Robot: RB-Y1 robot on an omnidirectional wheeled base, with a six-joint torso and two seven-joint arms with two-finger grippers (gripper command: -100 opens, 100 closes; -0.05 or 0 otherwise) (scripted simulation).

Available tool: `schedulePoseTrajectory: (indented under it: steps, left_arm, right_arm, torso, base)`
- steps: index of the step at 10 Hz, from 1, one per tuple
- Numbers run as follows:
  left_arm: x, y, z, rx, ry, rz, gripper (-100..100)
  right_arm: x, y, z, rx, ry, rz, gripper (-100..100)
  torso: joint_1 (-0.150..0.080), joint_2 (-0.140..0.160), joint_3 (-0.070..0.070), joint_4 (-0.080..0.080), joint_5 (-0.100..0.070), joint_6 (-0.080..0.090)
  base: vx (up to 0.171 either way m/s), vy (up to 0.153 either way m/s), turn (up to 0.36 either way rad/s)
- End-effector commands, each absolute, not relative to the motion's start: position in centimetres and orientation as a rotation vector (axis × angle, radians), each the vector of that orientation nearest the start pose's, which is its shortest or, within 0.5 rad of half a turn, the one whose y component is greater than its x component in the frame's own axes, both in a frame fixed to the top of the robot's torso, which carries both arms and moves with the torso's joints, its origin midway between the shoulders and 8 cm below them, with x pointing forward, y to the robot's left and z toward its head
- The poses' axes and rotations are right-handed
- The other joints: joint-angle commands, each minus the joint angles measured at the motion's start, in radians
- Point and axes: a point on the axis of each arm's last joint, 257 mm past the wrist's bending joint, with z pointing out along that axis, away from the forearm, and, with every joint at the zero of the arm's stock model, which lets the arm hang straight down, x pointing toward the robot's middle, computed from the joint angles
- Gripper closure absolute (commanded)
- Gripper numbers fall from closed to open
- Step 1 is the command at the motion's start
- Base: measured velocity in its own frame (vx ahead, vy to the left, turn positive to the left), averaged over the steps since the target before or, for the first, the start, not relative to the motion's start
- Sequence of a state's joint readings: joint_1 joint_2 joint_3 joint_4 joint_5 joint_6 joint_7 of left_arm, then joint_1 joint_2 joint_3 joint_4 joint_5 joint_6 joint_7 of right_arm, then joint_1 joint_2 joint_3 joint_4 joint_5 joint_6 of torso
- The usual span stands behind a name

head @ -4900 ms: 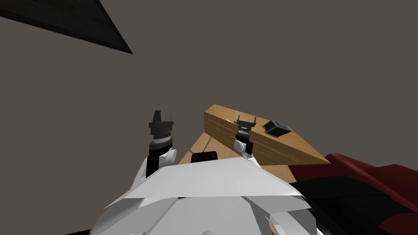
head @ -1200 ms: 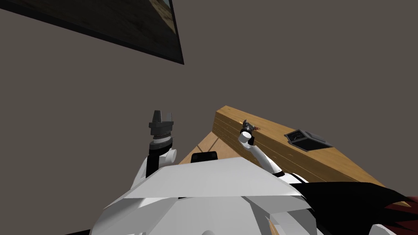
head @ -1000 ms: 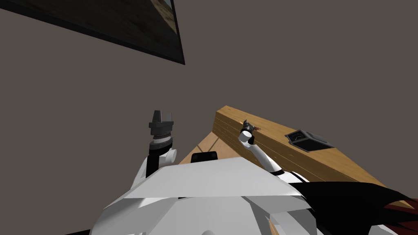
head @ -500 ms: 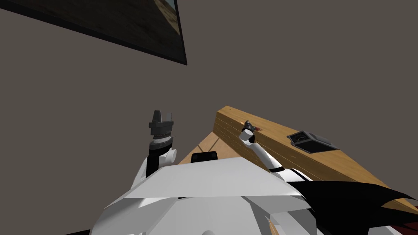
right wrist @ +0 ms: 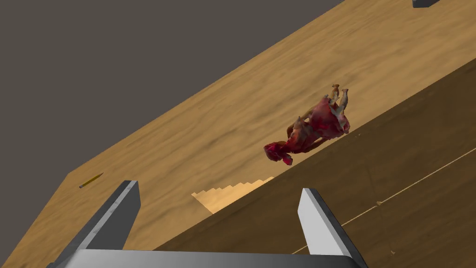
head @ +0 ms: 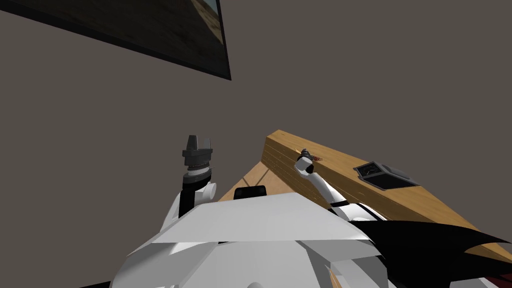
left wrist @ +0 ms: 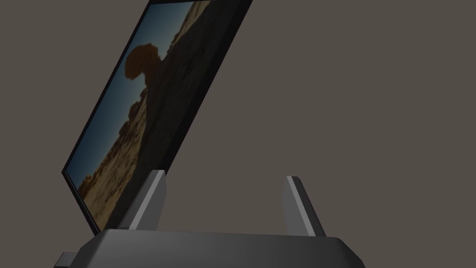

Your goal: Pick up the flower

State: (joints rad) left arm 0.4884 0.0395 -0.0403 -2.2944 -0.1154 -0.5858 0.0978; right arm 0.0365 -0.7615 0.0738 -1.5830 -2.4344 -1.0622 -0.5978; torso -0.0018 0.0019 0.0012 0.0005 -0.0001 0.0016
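Flower [right wrist: 309, 128] just ahead of R tool [right wrist: 219, 187]

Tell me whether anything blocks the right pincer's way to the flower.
Nothing visible does. The open right pincer faces the red flower lying at the front edge of the wooden top, only bare wood between.

Wooden cabinet top [right wrist: 200, 125] bears red flower [right wrist: 309, 128], pencil [right wrist: 90, 180] and dark box [head: 385, 174].

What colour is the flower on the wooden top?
The flower is deep red with tan tips, clearest in the right wrist view.
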Motion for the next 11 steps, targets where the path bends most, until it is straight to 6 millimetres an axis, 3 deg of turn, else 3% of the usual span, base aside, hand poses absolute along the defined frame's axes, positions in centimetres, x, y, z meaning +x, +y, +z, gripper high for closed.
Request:
schedulePoseTrajectory:
  steps: [1, 3, 4, 6, 9, 11]
  left_arm:
    - [33.0, 24.1, 4.7, -0.507, 0.621, -1.397, 0]
    - [33.0, 24.1, 4.7, -0.507, 0.621, -1.397, 0]
    - [33.0, 24.1, 4.7, -0.507, 0.621, -1.397, 0]
    - [33.0, 24.1, 4.7, -0.507, 0.621, -1.396, 0]
    - [33.0, 24.1, 4.7, -0.507, 0.621, -1.396, 0]
    - [33.0, 24.1, 4.7, -0.507, 0.621, -1.396, 0]
  right_arm:
    - [40.8, -65.0, -19.9, -1.746, 1.955, -2.195, -100]
    - [40.7, -64.8, -21.1, -1.74, 1.999, -2.121, -100]
    - [40.4, -66.3, -20.8, -1.67, 2.07, -2.104, -100]
    - [40.4, -66.1, -21.8, -1.663, 2.104, -2.041, -100]
    - [39.8, -68.5, -22.1, -1.508, 2.258, -1.953, -100]
    - [39.7, -68.1, -23.1, -1.498, 2.288, -1.889, -100]
  torso:
    - [0.0, 0.0, 0.0, 0.0, 0.0, 0.0]
    - [0.0, 0.0, 0.0, 0.0, 0.0, 0.0]
    - [0.0, 0.0, 0.0, 0.0, 0.0, 0.0]
    - [-0.001, 0.0, 0.0, 0.0, 0.0, 0.0]
    - [-0.001, 0.0, 0.0, 0.0, 0.0, 0.0]
    - [-0.002, 0.0, 0.0, 0.0, -0.001, 0.0]
  base:
    - [-0.003, -0.003, 0.033]
    - [-0.002, -0.003, 0.014]
    - [-0.002, -0.009, 0.031]
    - [-0.001, -0.01, 0.01]
    - [0.002, -0.021, 0.02]
    - [0.003, -0.02, 0.003]
